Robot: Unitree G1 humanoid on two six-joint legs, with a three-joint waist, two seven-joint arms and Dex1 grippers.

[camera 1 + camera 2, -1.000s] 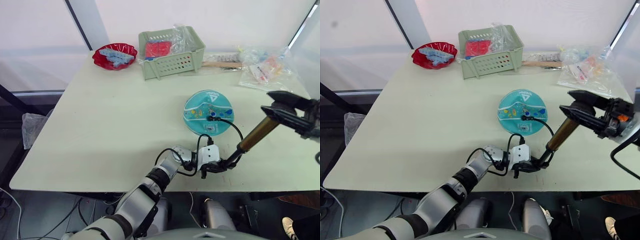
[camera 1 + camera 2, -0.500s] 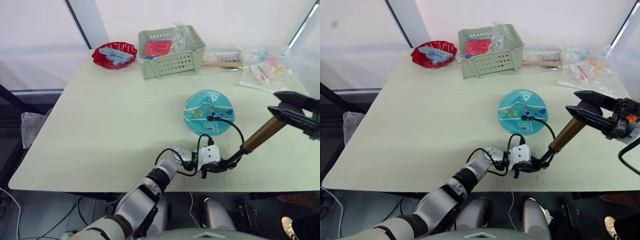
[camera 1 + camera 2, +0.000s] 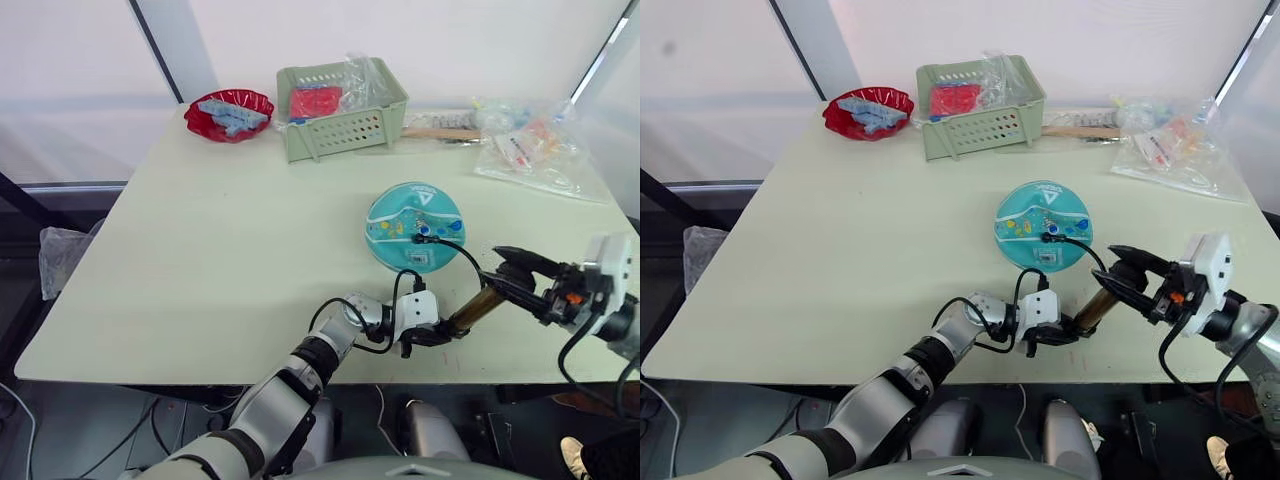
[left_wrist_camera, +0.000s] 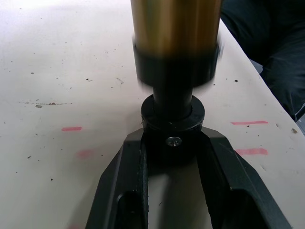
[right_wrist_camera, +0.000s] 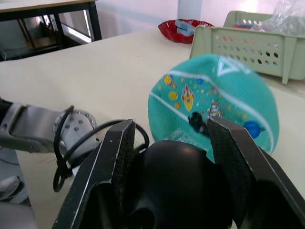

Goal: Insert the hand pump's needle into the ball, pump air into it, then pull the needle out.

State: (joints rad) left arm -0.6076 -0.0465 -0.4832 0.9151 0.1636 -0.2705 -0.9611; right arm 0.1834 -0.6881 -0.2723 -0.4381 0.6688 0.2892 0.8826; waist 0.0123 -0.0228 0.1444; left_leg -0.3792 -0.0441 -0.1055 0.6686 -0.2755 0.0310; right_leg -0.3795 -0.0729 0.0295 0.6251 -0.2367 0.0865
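The teal ball [image 3: 415,222] lies flattened on the table, right of centre. The needle [image 3: 424,238] sits in the ball's top, its black fitting showing, and the thin black hose [image 3: 470,262] loops from it down to the hand pump [image 3: 476,306]. My left gripper [image 3: 438,336] is shut on the pump's black base cap [image 4: 172,125] near the table's front edge. The gold cylinder [image 4: 176,33] rises from that cap. My right gripper [image 3: 496,268] is shut on the black handle [image 5: 183,183] at the pump's upper end, just right of the ball [image 5: 214,102].
A green basket [image 3: 345,122] holding packets stands at the back. Left of it is a red bowl [image 3: 230,110]. Clear plastic bags [image 3: 535,150] and a wooden stick [image 3: 440,132] lie at the back right. The table's front edge [image 3: 300,378] runs just below the pump.
My right gripper has come down and left toward the left gripper, pressing the handle in, so less gold cylinder shows. The left gripper, ball and needle have stayed put.
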